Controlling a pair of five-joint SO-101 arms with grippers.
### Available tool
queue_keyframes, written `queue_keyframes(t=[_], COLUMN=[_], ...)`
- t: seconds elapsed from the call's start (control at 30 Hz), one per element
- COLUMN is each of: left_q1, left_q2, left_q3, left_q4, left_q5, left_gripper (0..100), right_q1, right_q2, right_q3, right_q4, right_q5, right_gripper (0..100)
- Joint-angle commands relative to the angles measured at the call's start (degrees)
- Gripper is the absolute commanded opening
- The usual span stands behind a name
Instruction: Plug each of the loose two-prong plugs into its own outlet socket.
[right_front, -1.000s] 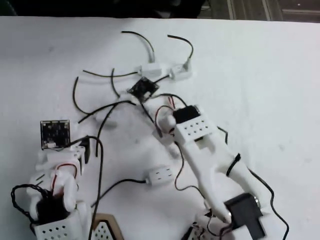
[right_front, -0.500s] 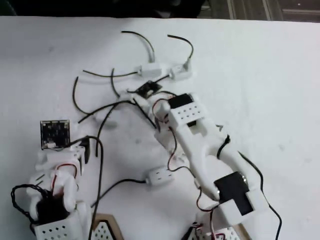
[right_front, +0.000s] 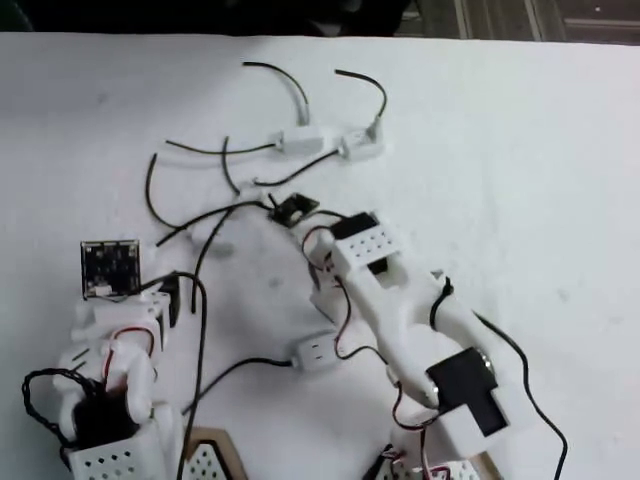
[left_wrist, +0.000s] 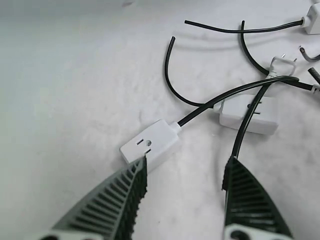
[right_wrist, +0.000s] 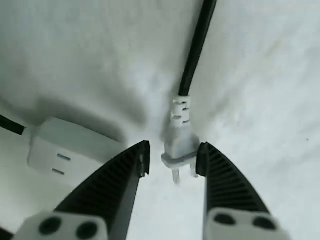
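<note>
**Right arm** (right_front: 400, 310): over the last second it has drawn back from the far cluster of cords toward its own base, and its wrist end now sits over the middle of the table (right_front: 520, 150). The left arm has not moved and stays folded near its base.

**Right gripper** (right_wrist: 173, 150): the jaws are narrowed but not closed, one on either side of a two-prong plug (right_wrist: 179, 142). A strip of table shows between the plug and one finger. The other finger looks to touch the plug's flange, though that contact is hard to confirm. As far as can be seen, it has nothing firmly in hold.

**Plug:** it lies on the table with its prongs toward the wrist and its cord running away. An outlet socket (right_wrist: 62, 150) sits just beside it.

**Left gripper** (left_wrist: 186, 164): wide open and empty, with a second socket (left_wrist: 150, 142) at one fingertip.

**Reading:** the retreat appears to have lined the right gripper up on a plug. This looks like the pick-up stage, with the grasp and the insertion both yet to be done.
</note>
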Motion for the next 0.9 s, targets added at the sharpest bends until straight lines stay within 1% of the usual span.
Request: queue_keyframes(t=[0.0, 0.07, 0.1, 0.23, 0.3, 0.5, 0.63, 0.8, 0.87], left_q1=[-0.1, -0.1, -0.1, -0.1, -0.1, -0.1, 0.2, 5.8, 7.8], left_q2=[-0.6, -0.6, -0.6, -0.6, -0.6, -0.6, -0.6, -0.6, -0.6], left_q3=[-0.3, -0.3, -0.3, -0.3, -0.3, -0.2, -0.2, -0.3, -0.8], left_q4=[-1.1, -1.1, -1.1, -1.1, -1.1, -1.0, -1.3, -4.5, -6.9], left_q5=[-0.1, -0.1, -0.1, -0.1, -0.1, -0.1, 0.0, 0.3, 3.3], left_gripper=[25, 25, 25, 25, 25, 25, 25, 25, 25], right_q1=[-0.7, -0.1, 0.5, 2.4, 2.7, 2.8, 2.5, 2.5, 2.2], right_q2=[-1.7, -1.7, -1.7, -1.8, -2.2, -5.7, -16.0, -34.6, -41.5], right_q3=[3.2, 4.7, 5.2, 5.5, 5.5, 5.5, 5.5, 5.5, 5.4], right_q4=[-3.6, -5.6, -6.3, -8.5, -8.7, -7.9, -3.6, 0.4, 2.1], right_q5=[2.0, 2.1, 2.1, 2.2, 2.2, 2.2, 1.8, 1.7, 0.4], right_gripper=[14.8, 14.1, 12.2, 1.2, 2.5, 1.7, 1.7, 1.7, 1.7])
